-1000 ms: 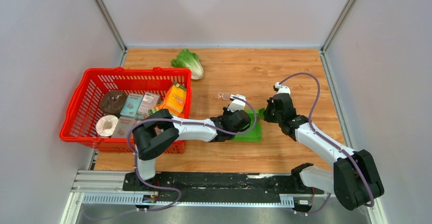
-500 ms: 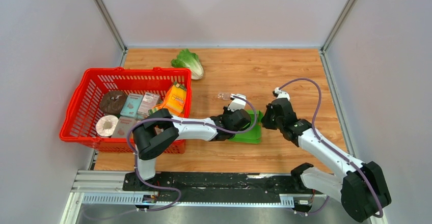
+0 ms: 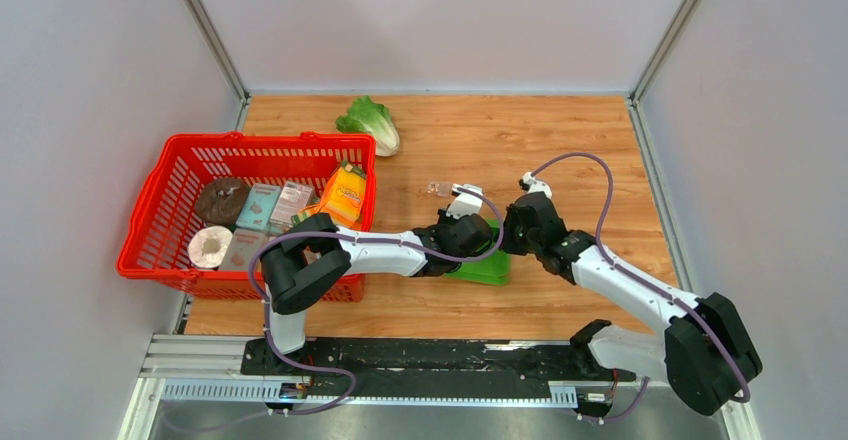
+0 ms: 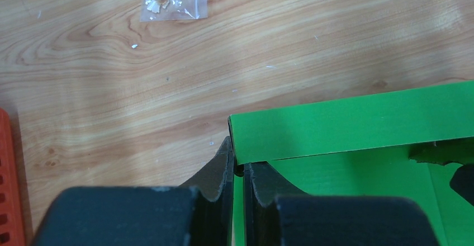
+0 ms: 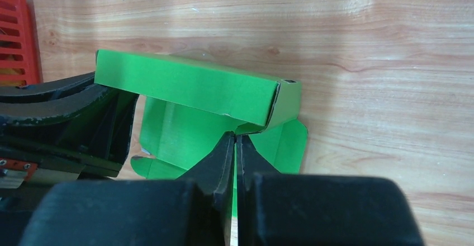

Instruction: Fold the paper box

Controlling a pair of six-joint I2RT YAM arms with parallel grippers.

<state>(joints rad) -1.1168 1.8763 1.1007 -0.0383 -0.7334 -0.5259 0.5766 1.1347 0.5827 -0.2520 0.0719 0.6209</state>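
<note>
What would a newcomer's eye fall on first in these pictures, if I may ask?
The bright green paper box, half folded mid-table, where both arms converge: the left fingers pinch one raised wall and the closed right fingers meet its corner. Next comes the red basket of groceries at the table's left edge, with a lettuce lying behind it.
</note>
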